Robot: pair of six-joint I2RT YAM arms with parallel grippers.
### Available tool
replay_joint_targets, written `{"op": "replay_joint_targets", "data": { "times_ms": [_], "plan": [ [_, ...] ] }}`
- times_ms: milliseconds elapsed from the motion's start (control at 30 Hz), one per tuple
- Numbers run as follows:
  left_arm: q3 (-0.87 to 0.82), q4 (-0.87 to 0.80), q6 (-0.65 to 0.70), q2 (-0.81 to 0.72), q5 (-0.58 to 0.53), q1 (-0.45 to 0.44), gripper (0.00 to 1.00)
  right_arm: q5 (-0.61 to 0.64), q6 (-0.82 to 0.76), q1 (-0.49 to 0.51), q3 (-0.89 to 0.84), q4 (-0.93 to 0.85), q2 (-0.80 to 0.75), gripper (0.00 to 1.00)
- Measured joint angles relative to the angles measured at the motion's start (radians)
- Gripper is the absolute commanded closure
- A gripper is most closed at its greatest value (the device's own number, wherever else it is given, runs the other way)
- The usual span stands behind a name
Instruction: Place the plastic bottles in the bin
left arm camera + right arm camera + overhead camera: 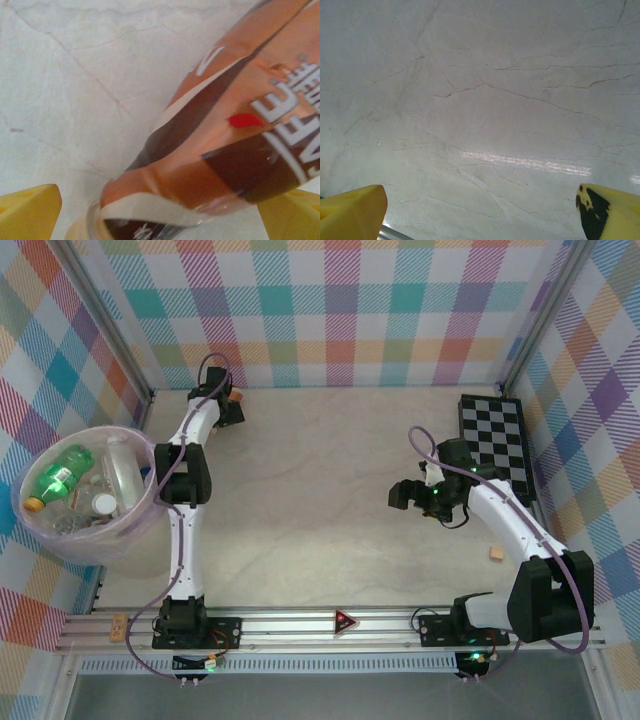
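Observation:
A brown-orange labelled plastic bottle [215, 150] lies on the pale table in the far left corner, and its orange end [237, 396] peeks out past the arm. My left gripper [160, 220] is open and straddles it; the left yellow finger [27, 212] stands clear of the bottle. The bin [30, 525], a round translucent pink tub, sits at the left edge and holds a green bottle [62, 472] and several clear ones [122, 472]. Right of centre, my right gripper [402, 495] hangs open over bare table, with nothing between its fingers [350, 212].
A black-and-white checkerboard [495, 440] lies at the back right, just behind the right arm. A small tan block [493, 554] rests on the table near the right arm's base. Plaid walls close in the table on three sides.

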Motion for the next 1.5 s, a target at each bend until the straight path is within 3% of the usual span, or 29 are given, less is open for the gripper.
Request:
{"op": "replay_joint_targets", "data": {
  "times_ms": [400,533,1000,1367,1500],
  "plan": [
    [0.0,0.041,0.023,0.021,0.07,-0.003,0.6,0.002,0.004,0.0,0.0,-0.003,0.0,0.03],
    [-0.048,0.063,0.027,-0.005,0.061,-0.016,0.69,0.002,0.007,0.0,0.0,-0.003,0.0,0.03],
    [-0.367,0.053,0.029,-0.246,0.007,-0.153,0.79,-0.005,0.006,0.0,0.004,-0.015,-0.06,0.03],
    [-0.362,-0.138,0.028,-0.587,0.012,-0.31,0.79,-0.01,-0.002,0.0,0.037,-0.021,-0.061,0.03],
    [-0.362,-0.247,0.028,-0.761,0.007,-0.367,0.86,-0.024,-0.006,0.0,0.086,-0.01,-0.024,0.03]
  ]
}}
